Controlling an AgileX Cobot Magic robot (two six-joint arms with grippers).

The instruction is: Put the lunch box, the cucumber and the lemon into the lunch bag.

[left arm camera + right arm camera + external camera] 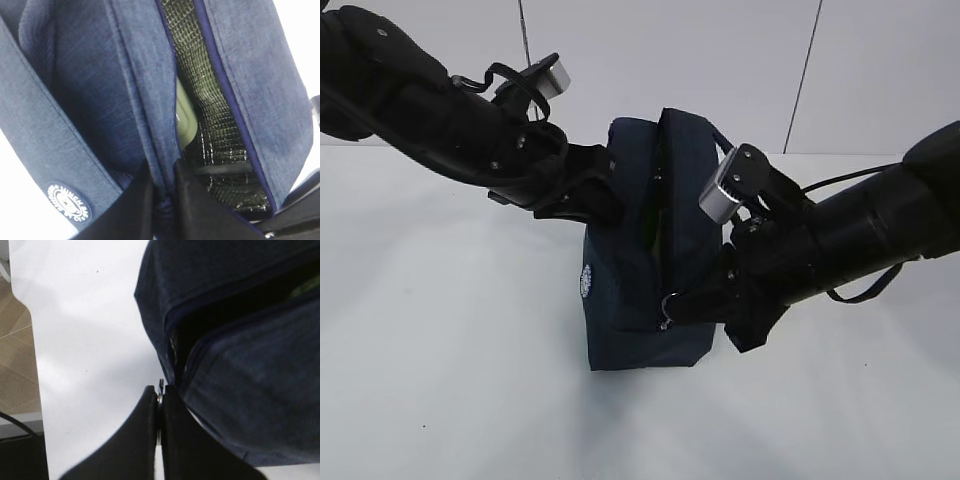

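Observation:
The dark navy lunch bag (640, 260) stands on the white table, its top slit partly open. My left gripper (164, 195) is shut on the bag's fabric edge beside the opening. Inside, against the silver lining, the pale green lunch box (185, 117) shows edge-on. My right gripper (160, 400) is shut on the metal ring pull (160, 386) of the zipper at the bag's end; in the exterior view it sits low on the bag's right side (672, 305). A bit of green-yellow shows inside the slit (658, 232). The cucumber and the lemon cannot be told apart there.
The round white logo (586, 281) faces left on the bag, and also shows in the left wrist view (68, 201). White table (450, 380) lies all round the bag. The table's left edge and a brown floor (15, 345) show in the right wrist view.

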